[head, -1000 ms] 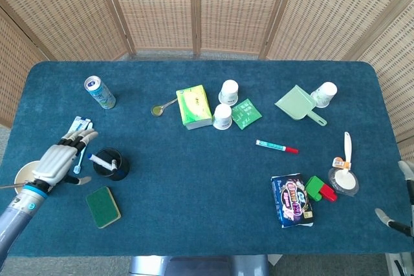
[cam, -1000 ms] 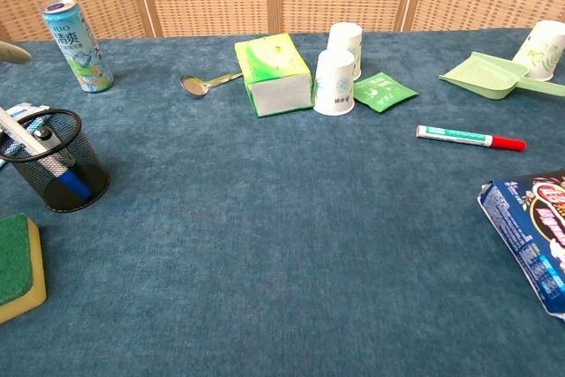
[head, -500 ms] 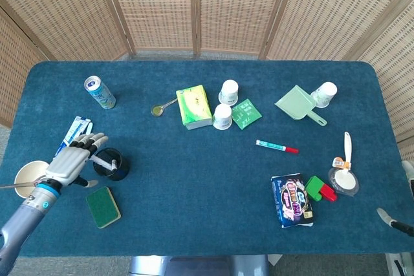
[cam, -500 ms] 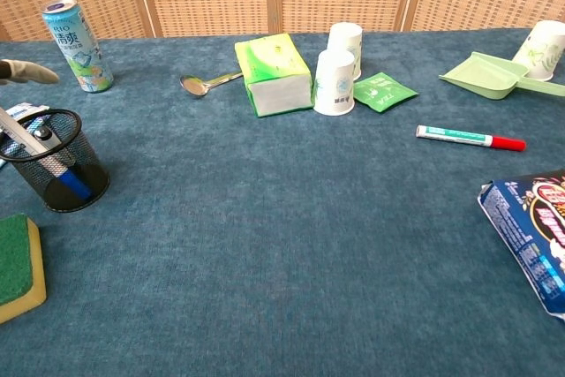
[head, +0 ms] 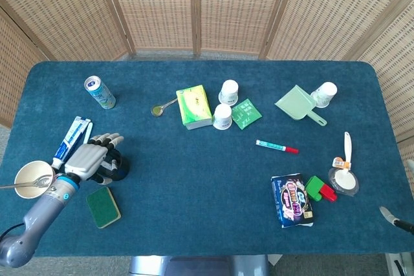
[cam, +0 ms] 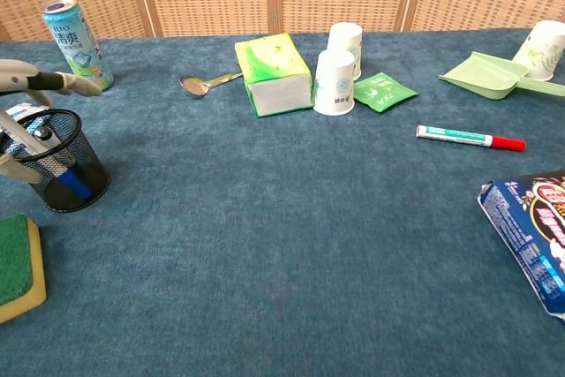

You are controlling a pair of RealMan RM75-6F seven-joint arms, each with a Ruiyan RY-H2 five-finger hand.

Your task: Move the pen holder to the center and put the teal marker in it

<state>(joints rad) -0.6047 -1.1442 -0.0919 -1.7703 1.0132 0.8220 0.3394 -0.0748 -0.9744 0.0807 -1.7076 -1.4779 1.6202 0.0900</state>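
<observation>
The black mesh pen holder stands at the table's left side with a blue-and-white pen inside. My left hand reaches over it with fingers spread. In the chest view its fingers pass just behind the rim and the thumb lies at the holder's left front; no firm grip shows. The teal marker, with a red cap, lies flat right of centre, far from both hands. Only a sliver of my right hand shows at the lower right edge.
A drink can stands behind the holder and a green sponge lies just in front of it. A bowl with a spoon sits beside my left wrist. A green tissue box, two white cups and a snack bag lie toward the middle and right.
My left hand has moved right, from beside the pen holder to over and around it. The holder and the marker have not moved.
</observation>
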